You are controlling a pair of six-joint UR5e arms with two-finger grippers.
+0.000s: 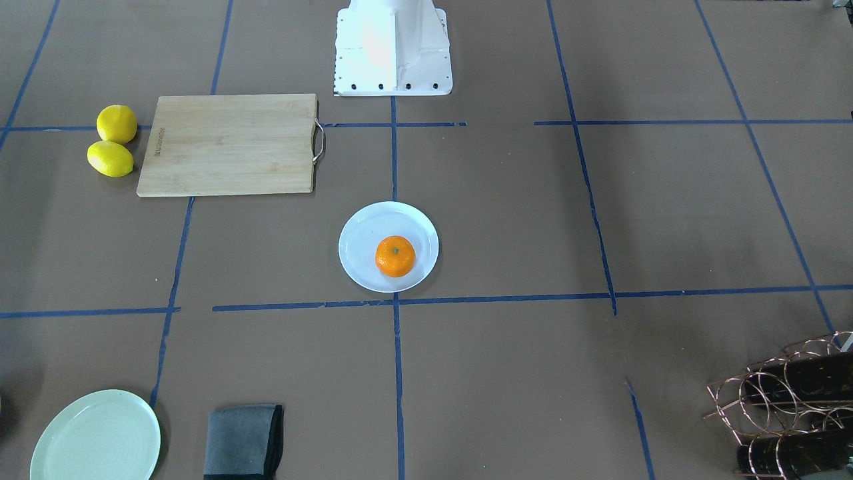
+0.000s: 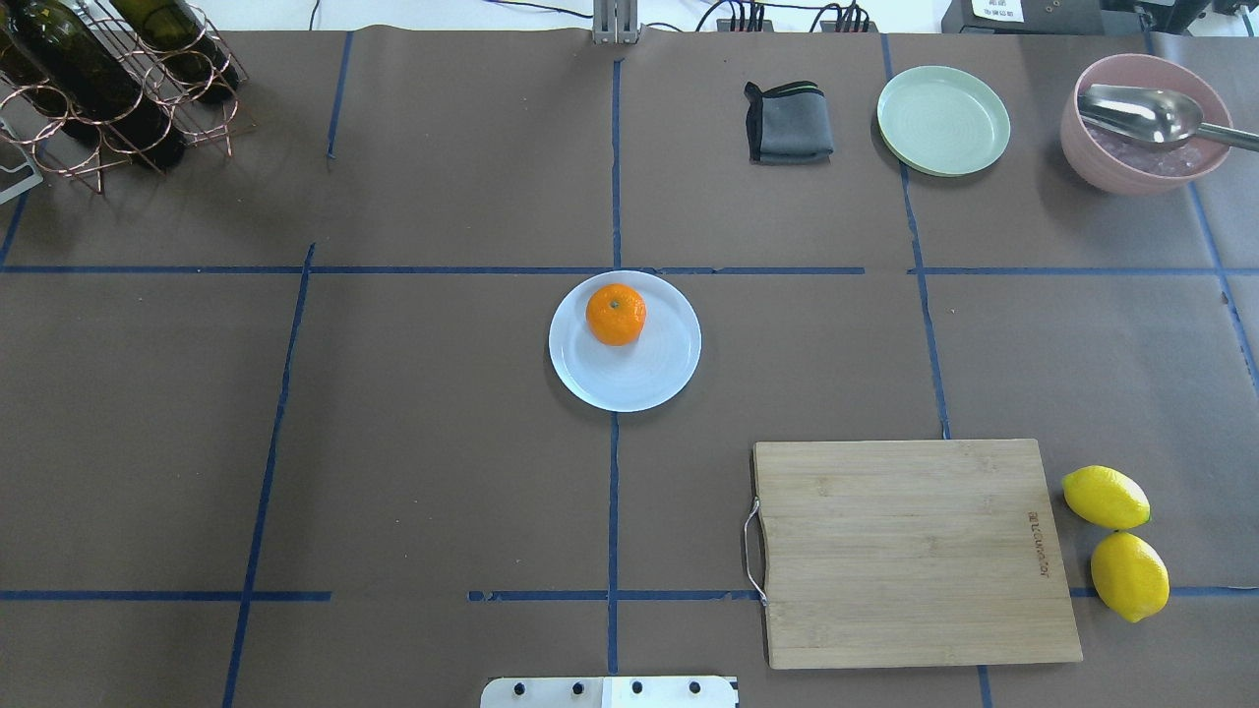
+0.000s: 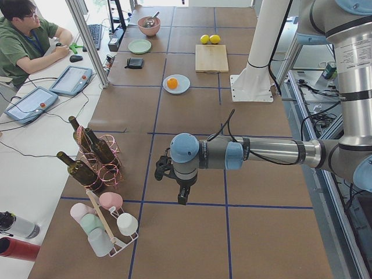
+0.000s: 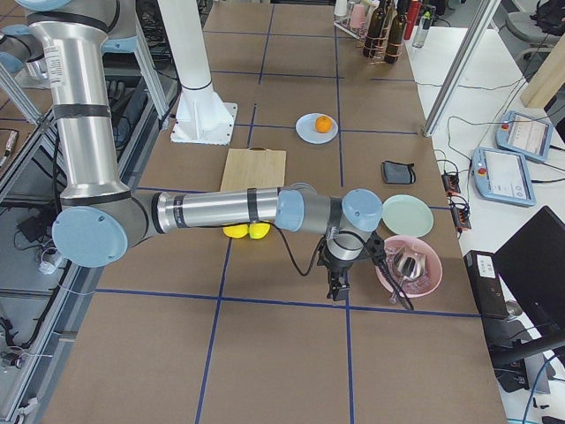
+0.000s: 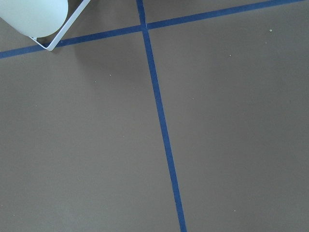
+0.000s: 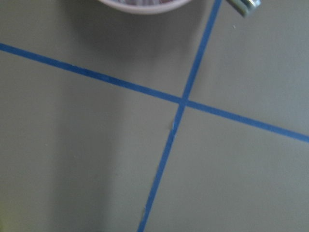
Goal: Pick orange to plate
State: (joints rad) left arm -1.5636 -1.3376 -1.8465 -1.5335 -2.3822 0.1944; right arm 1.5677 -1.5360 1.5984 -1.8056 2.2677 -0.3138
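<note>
The orange (image 2: 616, 314) sits stem dot up inside the plate (image 2: 661, 376), off the plate's centre toward the rim farthest from the robot's base and touching nothing but the plate floor. The task reads as complete from how the two lie.

The left tool (image 3: 182, 199) hangs over bare worktop (image 2: 443, 442) well apart from the plate, out past the bottle rack (image 3: 96, 157) on the plate's left. The right tool (image 4: 335, 290) hangs equally far out on the opposite side, just beside the pink bowl (image 4: 408, 265). Both point straight down at blue tape crossings, as the wrist views confirm. Neither carries anything that can be seen. Each shows only in a side view, so whether its fingers stand wide or narrow cannot be told.

The relation that matters: the fruit lies between the two arms, along the worktop's length from either tool, and neither is plainly the nearer. Being round, it offers no long axis to line up with. Any further reach would be a long sweep inward toward the plate, though no such move looks called for. The lemons (image 2: 1116, 541) and board (image 2: 905, 551), on the plate's right toward the robot, lie apart from it.
</note>
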